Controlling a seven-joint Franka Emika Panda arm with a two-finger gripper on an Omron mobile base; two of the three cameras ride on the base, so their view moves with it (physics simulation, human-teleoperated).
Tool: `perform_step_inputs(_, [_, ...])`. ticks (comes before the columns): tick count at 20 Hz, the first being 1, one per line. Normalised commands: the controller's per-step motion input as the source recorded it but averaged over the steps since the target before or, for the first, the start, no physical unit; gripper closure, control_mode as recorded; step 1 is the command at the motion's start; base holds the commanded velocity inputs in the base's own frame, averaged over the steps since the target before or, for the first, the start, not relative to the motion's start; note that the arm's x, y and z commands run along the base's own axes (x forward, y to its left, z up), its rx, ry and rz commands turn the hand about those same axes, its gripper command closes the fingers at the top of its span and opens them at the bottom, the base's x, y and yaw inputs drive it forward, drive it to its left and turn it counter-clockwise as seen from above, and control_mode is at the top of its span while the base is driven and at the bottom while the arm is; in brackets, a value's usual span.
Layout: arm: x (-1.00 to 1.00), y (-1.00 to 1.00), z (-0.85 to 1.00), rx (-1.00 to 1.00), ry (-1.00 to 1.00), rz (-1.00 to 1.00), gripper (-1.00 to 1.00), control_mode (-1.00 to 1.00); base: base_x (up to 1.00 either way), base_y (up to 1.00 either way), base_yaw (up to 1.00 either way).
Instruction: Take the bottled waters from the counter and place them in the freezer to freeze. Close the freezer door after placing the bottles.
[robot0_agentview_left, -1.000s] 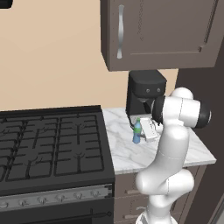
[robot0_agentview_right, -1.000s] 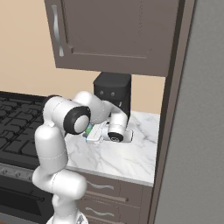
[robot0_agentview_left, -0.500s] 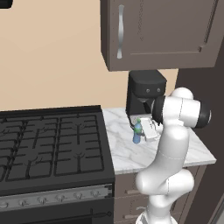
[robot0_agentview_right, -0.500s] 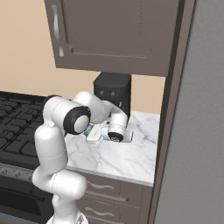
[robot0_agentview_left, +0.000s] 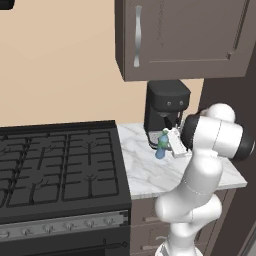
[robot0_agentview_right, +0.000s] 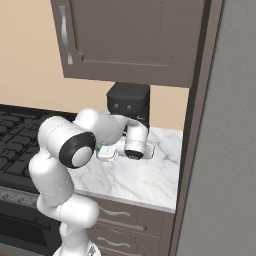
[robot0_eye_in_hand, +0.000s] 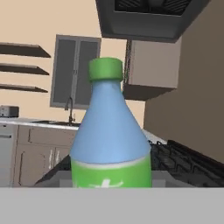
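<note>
- Blue bottle (robot0_agentview_left: 161, 149): upright on the counter (robot0_agentview_left: 150, 172), just in front of the black coffee machine (robot0_agentview_left: 165, 107), right of the stove (robot0_agentview_left: 55, 167).
- Gripper (robot0_agentview_left: 169, 143): clamped on the blue bottle's lower body.
- Handling advice: lift straight up, keep the bottle vertical, clear the coffee machine before swinging toward the freezer (robot0_agentview_right: 225, 165).

Landmark: counter (robot0_agentview_left: 150, 172). On it, at the back: coffee machine (robot0_agentview_left: 165, 110), against the wall. Just before the coffee machine, on the counter: upright bottle (robot0_agentview_left: 161, 148), with gripper (robot0_agentview_left: 172, 142) beside it. Left of the counter, adjoining: stove (robot0_agentview_left: 55, 167). Above the counter: wall cabinet (robot0_agentview_left: 185, 37). Right of the counter: freezer (robot0_agentview_right: 225, 150).
</note>
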Motion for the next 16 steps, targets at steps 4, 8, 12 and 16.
perform_step_inputs(4, [-0.58,0.09,1.0,0.01,0.0,-0.03,1.0,-1.0,0.0,0.0,0.0])
perform_step_inputs(8, [-0.6,0.21,1.0,0.0,0.0,-0.08,1.0,-1.0,0.0,0.0,0.0])
perform_step_inputs(12, [-0.73,0.4,0.87,0.01,0.01,-0.17,1.0,-1.0,0.0,0.0,0.0])
perform_step_inputs(16, [-0.82,0.69,0.49,0.03,0.05,-0.24,1.0,-1.0,0.0,0.0,0.0])
